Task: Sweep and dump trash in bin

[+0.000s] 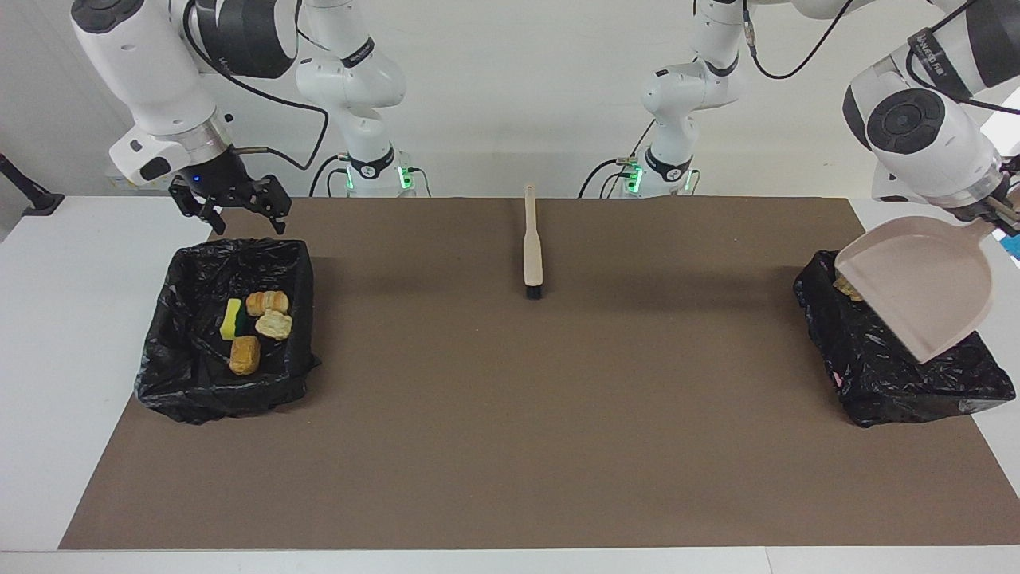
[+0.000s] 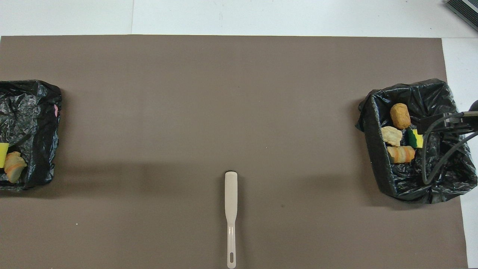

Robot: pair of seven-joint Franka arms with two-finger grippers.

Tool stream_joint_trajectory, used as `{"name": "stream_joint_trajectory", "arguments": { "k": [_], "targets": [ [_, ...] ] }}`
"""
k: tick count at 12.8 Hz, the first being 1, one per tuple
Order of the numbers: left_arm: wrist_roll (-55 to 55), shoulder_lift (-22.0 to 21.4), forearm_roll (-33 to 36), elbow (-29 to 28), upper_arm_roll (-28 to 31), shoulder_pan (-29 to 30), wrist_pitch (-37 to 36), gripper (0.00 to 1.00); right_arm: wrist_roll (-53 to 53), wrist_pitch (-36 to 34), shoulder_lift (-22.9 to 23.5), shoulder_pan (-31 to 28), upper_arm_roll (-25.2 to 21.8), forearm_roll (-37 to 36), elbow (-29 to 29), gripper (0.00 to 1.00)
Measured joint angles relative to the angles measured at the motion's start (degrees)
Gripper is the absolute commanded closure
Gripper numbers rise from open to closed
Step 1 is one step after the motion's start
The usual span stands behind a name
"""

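Below the open, empty right gripper (image 1: 239, 209) one bin (image 1: 183, 319) holds four scraps (image 1: 256, 328); the left gripper (image 1: 1006, 214) grips one dustpan (image 1: 924, 287) over a second bin (image 1: 876, 375).

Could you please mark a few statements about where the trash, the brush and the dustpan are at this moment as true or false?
1. The left gripper holds the dustpan tilted over a bin. True.
2. The brush is in the right gripper. False: it lies on the mat, untouched.
3. Trash lies in the other bin. True.
4. Scraps remain on the mat. False: none show there.
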Motion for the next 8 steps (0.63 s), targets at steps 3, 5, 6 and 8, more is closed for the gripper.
{"name": "stream_joint_trajectory", "arguments": {
  "k": [3, 5, 6, 8],
  "targets": [
    [-10.9, 2.4, -15.4, 1.9, -0.2, -3.5, -0.4, 1.00, 0.0, 0.0, 0.0, 0.0, 0.0, 0.0, -0.1, 0.00],
    [-22.1, 3.1, -23.2, 1.9, -0.3, -7.0, -0.4, 1.00, 0.0, 0.0, 0.0, 0.0, 0.0, 0.1, -0.1, 0.00],
    [-28.5, 3.6, -26.5, 1.8, -0.4, -9.1, -0.3, 1.00, 0.0, 0.0, 0.0, 0.0, 0.0, 0.1, -0.1, 0.00],
    [-43.9, 5.9, -30.6, 1.4, -0.5, -14.5, 1.0, 1.00, 0.0, 0.0, 0.0, 0.0, 0.0, 0.1, -0.1, 0.00]
  ]
}}
